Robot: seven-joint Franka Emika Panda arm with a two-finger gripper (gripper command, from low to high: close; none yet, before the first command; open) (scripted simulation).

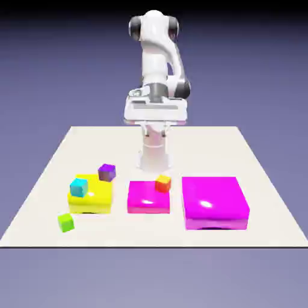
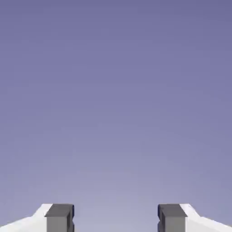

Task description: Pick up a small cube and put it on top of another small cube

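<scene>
Green cube: small green cube [image 1: 66, 222], near left, on white table [image 1: 264, 180].
Gripper: white two-finger gripper [image 2: 116, 217] released, grasping nothing, far.
Cyan cube: small cyan cube [image 1: 78, 187] atop yellow block [image 1: 96, 201].

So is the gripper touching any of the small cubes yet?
Apart. The hand view shows the gripper open with only backdrop between its fingertips; the exterior view shows it raised far behind the cubes.

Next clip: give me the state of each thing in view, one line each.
gripper: open, nothing between the fingers, facing only backdrop
purple cube: at the far edge of the yellow block
cyan cube: on top of the yellow block
orange cube: at the far right corner of the small magenta block
green cube: alone on the table
large magenta block: nothing on it
</scene>
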